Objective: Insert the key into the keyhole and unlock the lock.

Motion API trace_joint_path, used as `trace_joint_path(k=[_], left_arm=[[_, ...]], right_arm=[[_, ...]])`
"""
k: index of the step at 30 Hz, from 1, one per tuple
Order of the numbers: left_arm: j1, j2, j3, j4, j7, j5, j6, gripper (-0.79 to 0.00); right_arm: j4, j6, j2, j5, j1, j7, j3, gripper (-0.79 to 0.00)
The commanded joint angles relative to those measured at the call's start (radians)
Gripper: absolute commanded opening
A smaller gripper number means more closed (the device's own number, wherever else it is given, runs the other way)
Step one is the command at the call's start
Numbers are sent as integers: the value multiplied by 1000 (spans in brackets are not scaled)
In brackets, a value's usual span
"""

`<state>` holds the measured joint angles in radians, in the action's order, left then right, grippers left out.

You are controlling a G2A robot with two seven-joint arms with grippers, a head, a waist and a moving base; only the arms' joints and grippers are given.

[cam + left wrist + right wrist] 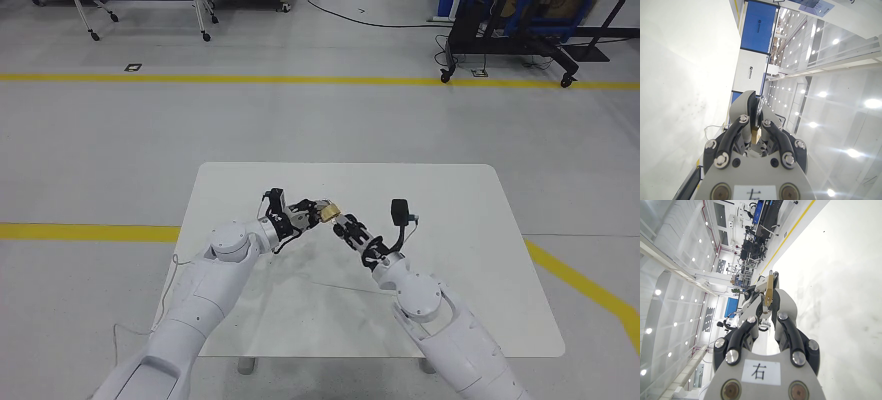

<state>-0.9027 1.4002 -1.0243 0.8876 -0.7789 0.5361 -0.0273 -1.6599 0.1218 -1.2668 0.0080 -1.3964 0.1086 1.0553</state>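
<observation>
Above the middle of the white table (470,300) my two grippers meet tip to tip. My left gripper (312,212) is shut on the brass padlock (328,211). In the left wrist view the brass body (755,136) sits between the fingers, with the silver shackle (761,106) toward the tips. My right gripper (343,228) faces the padlock (769,289) end-on and is shut on the small silver key (768,306). The key's blade points into the keyhole on the lock's end face. How deep it sits is hidden.
A black device (400,212) with a thin cable is carried on the right arm just right of the grippers. A thin white wire (330,288) lies across the table in front of the right arm. Both grippers hang above the surface.
</observation>
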Motion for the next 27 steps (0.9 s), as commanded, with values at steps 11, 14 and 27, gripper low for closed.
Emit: trace_joint_path(k=[11, 14, 27], left_arm=[[-6, 0, -7, 8, -12, -11, -25, -785], [-9, -1, -7, 15, -23, -20, -44, -785], [-45, -10, -28, 67, -79, -35, -184, -785]], right_arm=[[48, -28, -15, 149, 16, 50, 16, -785], [61, -48, -19, 206, 17, 57, 29, -785], [101, -108, -24, 508, 2, 232, 99, -785]])
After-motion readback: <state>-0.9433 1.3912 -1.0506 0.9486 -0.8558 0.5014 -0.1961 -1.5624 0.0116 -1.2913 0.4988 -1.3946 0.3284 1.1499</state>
